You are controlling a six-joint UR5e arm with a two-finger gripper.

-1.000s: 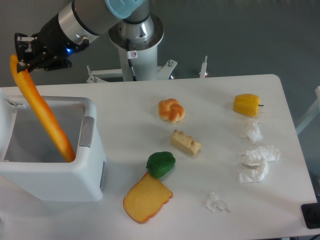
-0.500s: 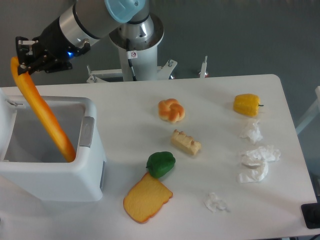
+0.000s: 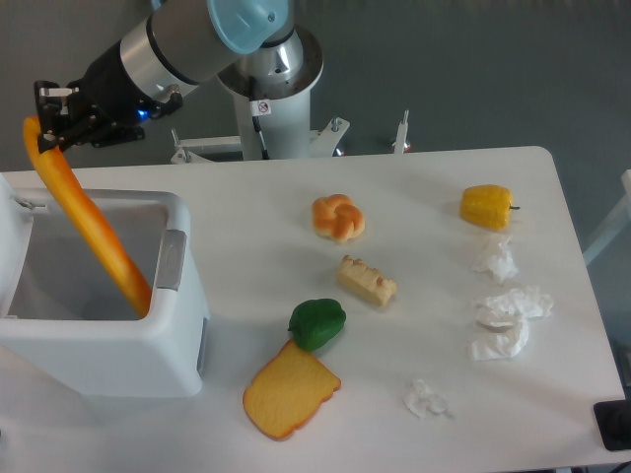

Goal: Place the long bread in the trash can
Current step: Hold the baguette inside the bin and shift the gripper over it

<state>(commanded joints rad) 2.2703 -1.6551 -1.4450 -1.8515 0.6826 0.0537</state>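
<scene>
The gripper (image 3: 44, 126) is clamped on the upper end of the long bread (image 3: 87, 223), whose lower end slants down inside the trash can (image 3: 148, 350).

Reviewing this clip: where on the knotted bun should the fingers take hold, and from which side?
The knotted bun sits flat on the table, small, round and low. It is probably best taken from straight above, with the fingers closing across its middle, its widest part. The cracker-like block lies apart toward the front, so the bun's left and right sides look open for the fingers.
</scene>
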